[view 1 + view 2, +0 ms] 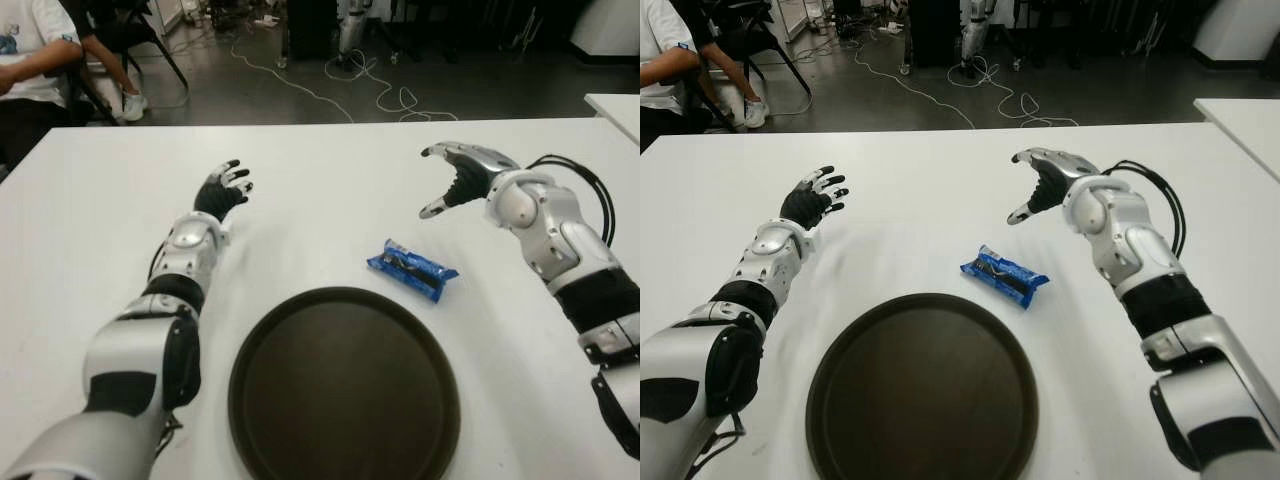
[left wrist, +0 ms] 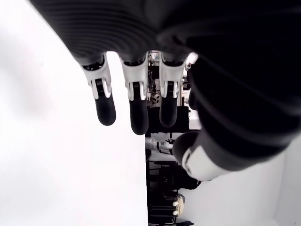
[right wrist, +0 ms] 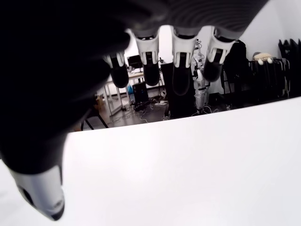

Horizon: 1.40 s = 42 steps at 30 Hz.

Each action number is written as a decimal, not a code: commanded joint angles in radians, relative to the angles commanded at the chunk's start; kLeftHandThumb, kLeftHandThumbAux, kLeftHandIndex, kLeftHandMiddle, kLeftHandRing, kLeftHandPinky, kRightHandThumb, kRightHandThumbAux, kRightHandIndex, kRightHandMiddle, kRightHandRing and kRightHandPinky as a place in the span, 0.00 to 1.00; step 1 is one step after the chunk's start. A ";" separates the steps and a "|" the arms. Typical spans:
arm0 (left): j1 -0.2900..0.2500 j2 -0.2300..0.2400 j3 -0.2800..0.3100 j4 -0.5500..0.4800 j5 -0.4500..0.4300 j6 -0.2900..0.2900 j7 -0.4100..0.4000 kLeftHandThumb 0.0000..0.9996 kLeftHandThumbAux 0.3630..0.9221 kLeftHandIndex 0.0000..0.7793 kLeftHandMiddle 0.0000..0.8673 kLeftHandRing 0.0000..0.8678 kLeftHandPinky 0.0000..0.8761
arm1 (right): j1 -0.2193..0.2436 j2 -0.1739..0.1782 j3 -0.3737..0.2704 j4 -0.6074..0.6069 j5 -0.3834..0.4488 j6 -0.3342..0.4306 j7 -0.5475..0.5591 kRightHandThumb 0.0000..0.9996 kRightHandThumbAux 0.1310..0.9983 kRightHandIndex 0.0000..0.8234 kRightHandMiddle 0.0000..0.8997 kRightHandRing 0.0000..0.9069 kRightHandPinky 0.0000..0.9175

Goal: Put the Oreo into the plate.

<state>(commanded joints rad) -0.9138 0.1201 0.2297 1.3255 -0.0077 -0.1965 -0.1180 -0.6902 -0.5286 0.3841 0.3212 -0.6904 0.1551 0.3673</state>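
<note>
Haven't grabbed it yet: the Oreo pack (image 1: 411,269) lies on the table (image 1: 90,230) just past the plate (image 1: 345,390). My right hand (image 1: 462,178) hovers beyond it, fingers spread and empty; left hand (image 1: 222,190) idle, loose. Next I'd reach down and pinch it.

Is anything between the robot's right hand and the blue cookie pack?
No, only bare white table lies between the right hand and the Oreo pack, seen in both eye views.

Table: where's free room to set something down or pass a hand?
Free: table left of the left hand, the strip between both hands, and the empty plate. Tight: the Oreo pack lies between the plate rim and the open right hand.
</note>
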 joint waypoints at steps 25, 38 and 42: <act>0.002 0.000 -0.008 -0.001 0.004 -0.008 0.002 0.00 0.76 0.11 0.20 0.20 0.21 | 0.085 0.024 0.029 -0.175 -0.062 0.063 0.017 0.00 0.71 0.23 0.23 0.22 0.16; 0.000 -0.003 -0.011 -0.001 0.003 -0.008 0.011 0.00 0.78 0.12 0.20 0.20 0.21 | 0.102 0.074 0.068 -0.085 -0.070 0.027 -0.030 0.00 0.69 0.28 0.25 0.26 0.22; 0.000 -0.004 -0.011 -0.001 0.003 -0.008 0.014 0.00 0.77 0.12 0.20 0.20 0.21 | 0.106 0.077 0.069 -0.086 -0.075 0.034 -0.034 0.00 0.69 0.28 0.25 0.26 0.23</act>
<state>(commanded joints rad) -0.9136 0.1165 0.2183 1.3247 -0.0045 -0.2046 -0.1041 -0.5840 -0.4512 0.4532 0.2355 -0.7651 0.1895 0.3332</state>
